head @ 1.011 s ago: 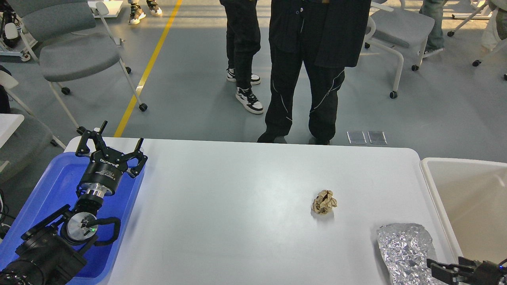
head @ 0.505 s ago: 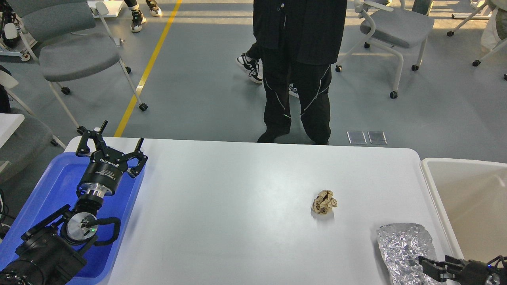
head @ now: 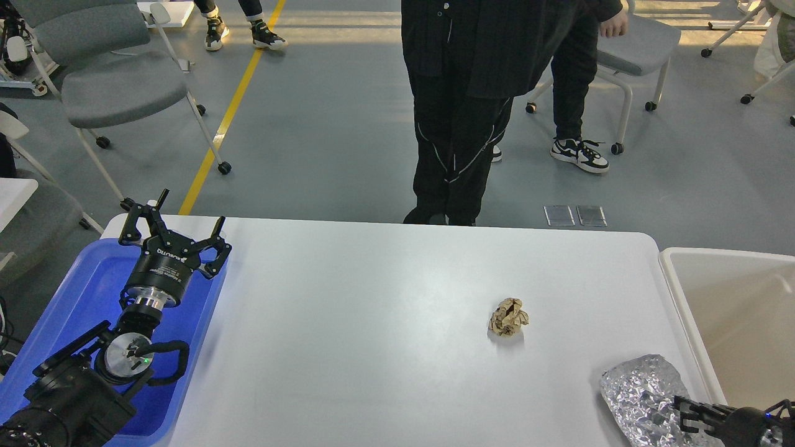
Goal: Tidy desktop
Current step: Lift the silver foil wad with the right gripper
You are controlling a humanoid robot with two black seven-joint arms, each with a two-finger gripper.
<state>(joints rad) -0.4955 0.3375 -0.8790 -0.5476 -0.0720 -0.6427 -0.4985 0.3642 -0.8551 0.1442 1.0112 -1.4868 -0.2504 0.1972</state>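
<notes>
While people in dark trousers (head: pixel 456 124) stood at the far edge, the desktop (head: pixel 372 347) lay broad and white between the two arms. From the head view, the left gripper (head: pixel 177 218) hung over the far end of the blue tray (head: pixel 74 292) at the desktop's left side, its two black fingers (head: pixel 140 214) spread wide with nothing between them. Off to the right of those fingers, well apart, a small crumpled ball of brown paper (head: pixel 508 317) sat on the bare white surface.

At the near right corner the right gripper (head: pixel 683 411) reached in low from the picture's edge. Its fingertips (head: pixel 681 402) lay against the crumpled silver foil (head: pixel 640 397), which rested on the desktop there, but it was too dark and small for me to tell how far they were parted or whether they gripped the foil. Just beyond those fingers to the right stood the beige bin (head: pixel 674 292), touching the desktop's right edge.
</notes>
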